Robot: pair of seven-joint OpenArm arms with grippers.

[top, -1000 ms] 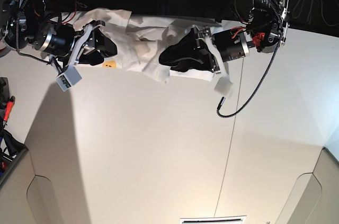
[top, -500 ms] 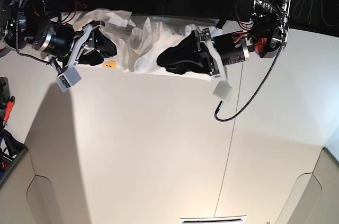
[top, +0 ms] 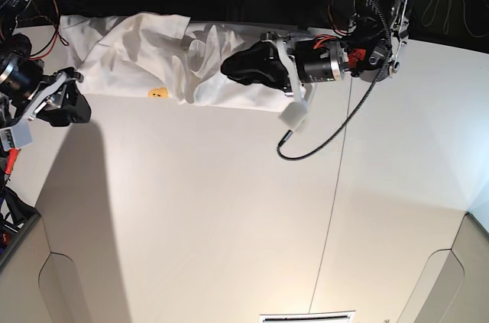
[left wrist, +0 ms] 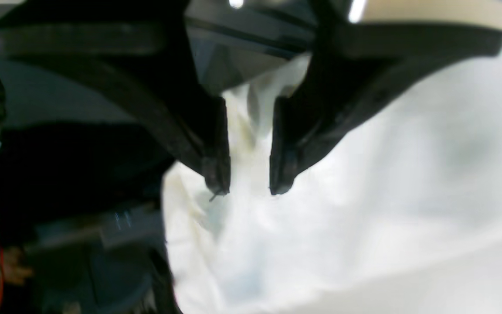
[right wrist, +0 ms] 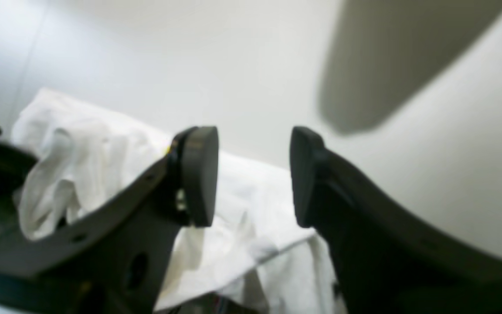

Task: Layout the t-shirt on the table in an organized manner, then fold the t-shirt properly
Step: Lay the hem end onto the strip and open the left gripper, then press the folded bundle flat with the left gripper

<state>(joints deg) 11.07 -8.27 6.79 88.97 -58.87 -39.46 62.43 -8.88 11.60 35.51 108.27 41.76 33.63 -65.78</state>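
t-shirt (top: 130, 48) bunched, not yet spread | left gripper (left wrist: 249, 189) slightly parted, straddling a fold, no pinch | right gripper (right wrist: 253, 174) agape, empty, tee beyond its tips

Wide, smooth off-white tabletop (top: 229, 224), crossed by a thin dark seam line (top: 330, 216) running from the far edge towards the near edge; rounded cut-outs at the two near corners (top: 65, 285); broad grey shadow across the left part. Crumpled along the far edge, a large white cotton t-shirt (top: 153, 56), bunched into folds and creases; a small yellow patch of print (top: 157, 93) showing at its near hem; remaining surface in front of the cloth plain and bare.
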